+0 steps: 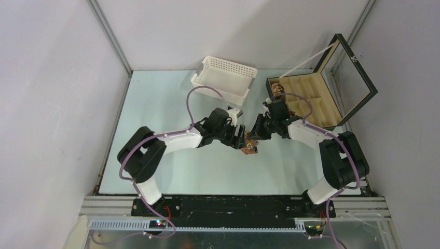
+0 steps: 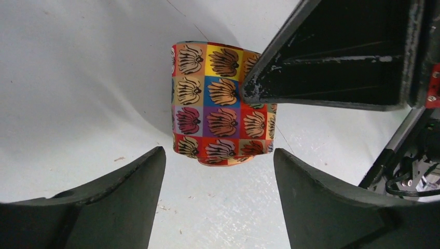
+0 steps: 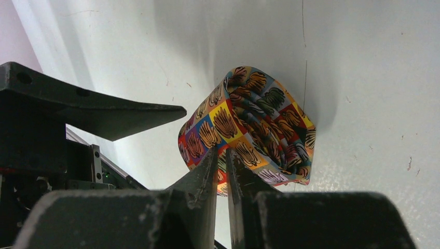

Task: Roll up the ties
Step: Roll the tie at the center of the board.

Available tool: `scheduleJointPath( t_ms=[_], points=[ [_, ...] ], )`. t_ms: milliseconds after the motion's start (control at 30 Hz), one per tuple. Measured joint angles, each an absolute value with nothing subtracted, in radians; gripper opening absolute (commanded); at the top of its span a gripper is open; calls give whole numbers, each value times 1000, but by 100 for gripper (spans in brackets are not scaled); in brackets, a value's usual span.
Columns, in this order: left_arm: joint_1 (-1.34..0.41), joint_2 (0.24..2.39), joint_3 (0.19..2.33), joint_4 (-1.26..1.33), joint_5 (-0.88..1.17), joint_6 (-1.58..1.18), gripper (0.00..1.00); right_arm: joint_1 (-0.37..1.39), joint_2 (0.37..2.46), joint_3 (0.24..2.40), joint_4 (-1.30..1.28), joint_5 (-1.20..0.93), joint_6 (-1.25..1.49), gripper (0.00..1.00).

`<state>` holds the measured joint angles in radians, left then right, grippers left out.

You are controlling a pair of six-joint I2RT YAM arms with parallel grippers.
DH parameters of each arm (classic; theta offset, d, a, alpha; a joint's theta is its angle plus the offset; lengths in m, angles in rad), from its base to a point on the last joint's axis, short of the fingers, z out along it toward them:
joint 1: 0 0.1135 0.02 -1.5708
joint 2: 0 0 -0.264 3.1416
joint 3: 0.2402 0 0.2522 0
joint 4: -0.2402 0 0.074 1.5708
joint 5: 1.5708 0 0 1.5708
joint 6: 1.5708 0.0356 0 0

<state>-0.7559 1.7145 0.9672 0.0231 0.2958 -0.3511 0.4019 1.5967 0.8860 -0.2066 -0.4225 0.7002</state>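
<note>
One of the ties (image 1: 250, 144) sits as a tight coil on the table's middle, patterned in red, orange, yellow and purple squares with dark flowers. In the right wrist view my right gripper (image 3: 222, 153) is shut on the outer layer at the near edge of the coiled tie (image 3: 254, 124). My left gripper (image 2: 219, 153) is open, its two fingers standing apart on either side just short of the coil (image 2: 220, 104), touching nothing. In the top view both grippers, left (image 1: 242, 136) and right (image 1: 259, 132), meet over the coil. A second coiled tie (image 1: 276, 89) lies in the box.
A white perforated basket (image 1: 224, 78) stands at the back centre. A black compartmented box (image 1: 316, 101) with its lid (image 1: 358, 72) raised stands at the back right. The right gripper's finger (image 2: 332, 57) crosses the upper right of the left wrist view.
</note>
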Motion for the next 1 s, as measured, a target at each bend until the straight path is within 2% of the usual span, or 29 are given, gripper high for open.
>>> scheduleJointPath(
  t_ms=[100, 300, 1000],
  points=[
    [-753, 1733, 984, 13, 290, -339, 90, 402, 1597, 886, -207, -422, 700, 13],
    [-745, 1753, 1015, 13, 293, -331, 97, 402, 1597, 886, -207, -422, 700, 13],
    [-743, 1899, 1130, -23, 380, -277, 99, 402, 1597, 885, -207, -423, 700, 13]
  ],
)
